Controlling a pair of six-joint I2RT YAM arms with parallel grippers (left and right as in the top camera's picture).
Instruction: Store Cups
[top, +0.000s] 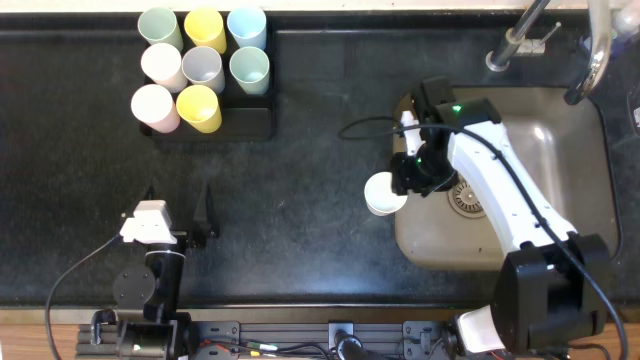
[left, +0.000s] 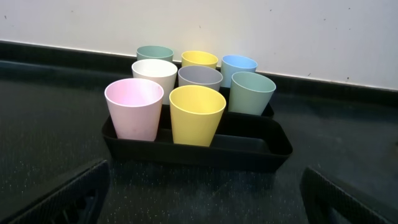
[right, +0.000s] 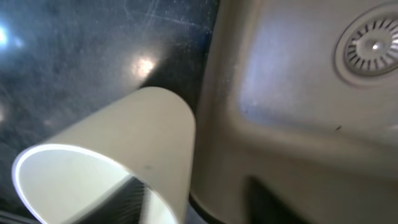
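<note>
A black tray at the counter's back left holds several upright cups in pink, yellow, white, grey, green and blue. In the left wrist view the tray stands a short way ahead, with a pink cup and a yellow cup nearest. My left gripper is held open above the counter in front of it, nothing between its fingers. My right gripper is closing on a white cup, upright on the counter beside the sink's left rim; one finger sits inside the white cup.
A steel sink with a drain lies at the right, with a faucet behind it. The dark counter stretches between tray and sink. The tray's near right corner is bare.
</note>
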